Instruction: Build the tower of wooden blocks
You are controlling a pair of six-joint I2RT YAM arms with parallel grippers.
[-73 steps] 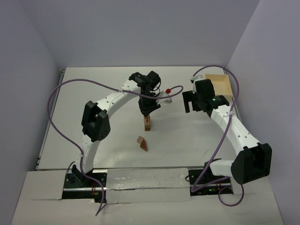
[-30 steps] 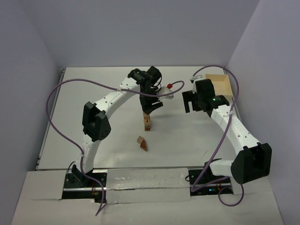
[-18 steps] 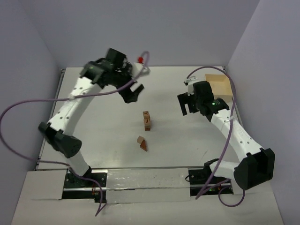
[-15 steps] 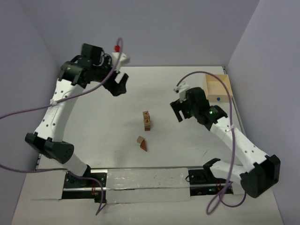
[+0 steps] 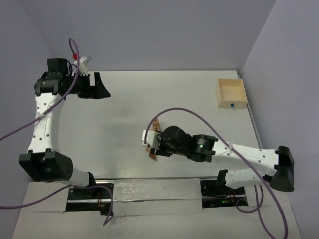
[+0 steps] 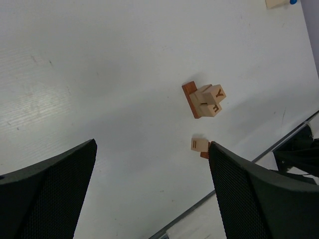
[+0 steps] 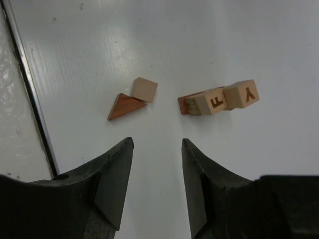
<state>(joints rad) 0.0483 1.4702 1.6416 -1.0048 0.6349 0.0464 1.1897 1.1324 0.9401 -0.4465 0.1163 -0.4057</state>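
Wood block tower (image 7: 219,101) stood toward the front of the table (image 5: 119,114): a short stack of tan cubes lettered F and Y, with a reddish-brown piece showing at one end. Just beside it, a reddish-brown wedge (image 7: 125,106) lay touching a plain tan cube (image 7: 144,89). You had the right end effector (image 7: 157,143) hovering close by both, its jaws partway apart and gripping nothing. Your left end effector (image 6: 152,145) hung over the table's far left corner, spread wide and empty, well apart from the tower.
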